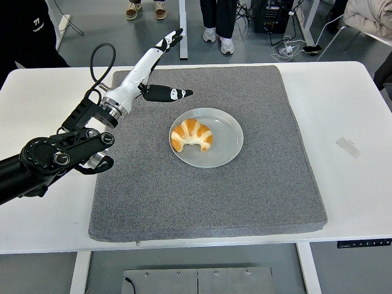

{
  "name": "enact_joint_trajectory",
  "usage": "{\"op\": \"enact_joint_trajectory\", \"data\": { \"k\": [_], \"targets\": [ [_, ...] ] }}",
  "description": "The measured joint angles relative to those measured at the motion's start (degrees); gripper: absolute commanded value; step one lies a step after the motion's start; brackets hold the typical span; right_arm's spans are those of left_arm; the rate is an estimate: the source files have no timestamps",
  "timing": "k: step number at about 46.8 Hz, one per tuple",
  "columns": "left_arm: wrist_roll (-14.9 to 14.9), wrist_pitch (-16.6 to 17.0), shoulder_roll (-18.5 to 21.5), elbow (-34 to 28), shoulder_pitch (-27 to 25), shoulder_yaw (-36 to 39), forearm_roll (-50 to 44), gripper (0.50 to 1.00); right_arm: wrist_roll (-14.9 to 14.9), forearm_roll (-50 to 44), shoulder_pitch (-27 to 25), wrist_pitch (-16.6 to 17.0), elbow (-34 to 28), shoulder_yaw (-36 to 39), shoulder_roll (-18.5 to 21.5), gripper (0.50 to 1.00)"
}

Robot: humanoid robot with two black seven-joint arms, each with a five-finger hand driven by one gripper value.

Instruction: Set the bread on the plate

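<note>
Head view.

Bread (192,135): one croissant, lying on the plate (225,126), in the plate's left half. Crescent shape; long axis runs left to right across the plate, with both tips turned down toward the table's near edge. Crust golden brown with paler cream bands between the segments; the left tip looks lighter, the right tip darker. It touches nothing but the plate.

Plate: round, pale grey-white, shallow rim. Stands on the grey mat (263,184), a little above and left of the mat's centre. The part to the right of the bread is bare.

Grey mat: speckled, roughly square, lying on the white table (349,196) and covering most of its middle.

Left hand (153,64): white shell with black fingertips, on a black arm that enters from the left edge. Released; fingers (172,38) stretched straight, pointing up and right, thumb (168,94) held out to the right by itself. It grasps nothing and stands up and left of the plate, well apart from the bread, over the mat's far left corner. A black cable (98,58) loops above the wrist.

Right hand: not seen.

Tape strip (348,147): small, pale, on the bare table to the right of the plate, beyond the mat's edge.

Writing: a small white mark on dark clothing at the top left corner, too small to read. No label on bread or plate.

Persons: feet in shoes (219,37) on the floor beyond the table.
</note>
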Motion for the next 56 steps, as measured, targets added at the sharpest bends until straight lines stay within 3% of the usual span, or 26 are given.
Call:
{"op": "enact_joint_trajectory", "data": {
  "k": [21, 28, 35, 48, 56],
  "targets": [
    [0.11, -0.12, -0.14, 0.10, 7.09, -18.42, -15.70, 0.977, 0.00, 0.00, 0.01, -0.01, 0.00, -0.02, 0.00, 1.000],
    [0.11, -2.69, -0.22, 0.18, 8.82, -24.16, -19.20, 0.977, 0.00, 0.00, 0.00, -0.02, 0.00, -0.03, 0.00, 1.000],
    [0.13, -7.89, -0.18, 2.69, 9.88, -30.10, -22.04, 0.977, 0.01, 0.00, 0.02, -0.02, 0.00, 0.00, 0.00, 1.000],
    [0.81, -23.43, -0.56, 14.85, 9.14, -33.85, -31.63, 0.977, 0.01, 0.00, 0.07, 0.01, 0.23, 0.14, 0.00, 1.000],
    [1.24, -28.26, -1.05, 19.30, 8.52, -33.78, -33.90, 0.977, 0.00, 0.00, 0.27, 0.05, 0.71, 0.23, 0.00, 1.000]
  ]
}}
